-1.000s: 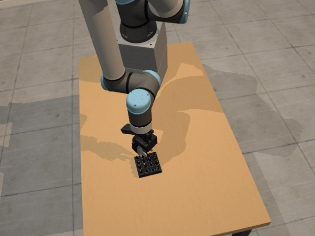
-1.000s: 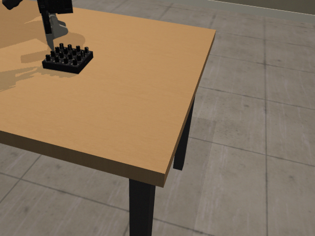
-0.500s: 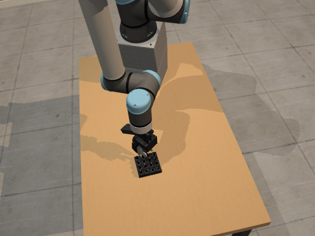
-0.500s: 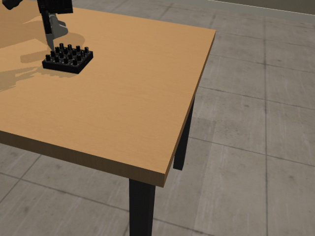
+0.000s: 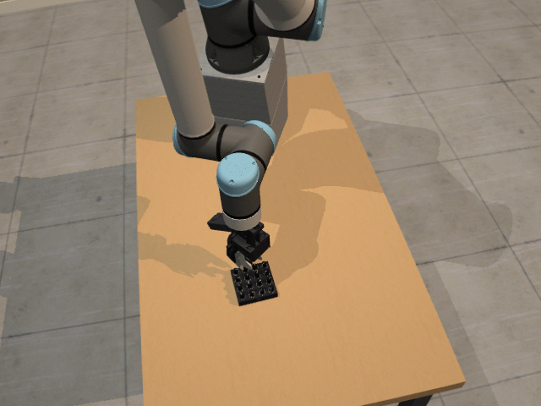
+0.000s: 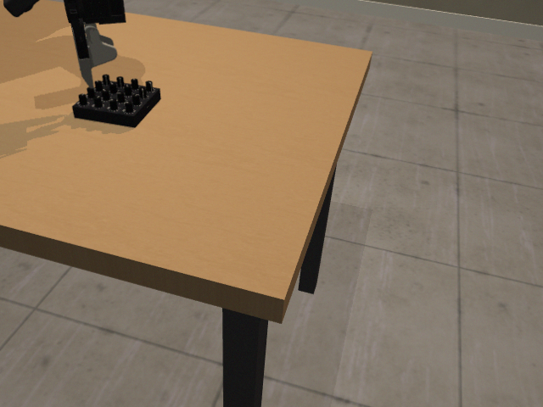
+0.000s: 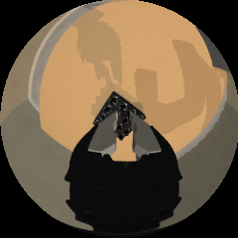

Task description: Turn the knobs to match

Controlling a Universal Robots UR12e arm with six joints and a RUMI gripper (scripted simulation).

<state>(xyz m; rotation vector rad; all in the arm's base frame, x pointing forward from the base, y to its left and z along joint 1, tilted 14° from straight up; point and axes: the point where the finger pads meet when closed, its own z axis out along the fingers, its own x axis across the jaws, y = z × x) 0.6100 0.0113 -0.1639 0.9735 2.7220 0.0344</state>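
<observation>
Tan desk (image 5: 305, 349) (image 6: 175, 175) (image 7: 149, 40), wood-grained; gray tiled floor (image 5: 494, 131) (image 6: 417, 315) (image 7: 30, 149) surrounds it. Black knob box (image 5: 258, 300) (image 6: 103, 118) (image 7: 105, 106) rests nearer the left long edge than the right in the top view. Knob markings: too small to read. Gripper (image 5: 248, 265) (image 6: 91, 84) (image 7: 123, 111) fingertips are close together at the box's robot-side knobs; whether they clamp one cannot be determined.
</observation>
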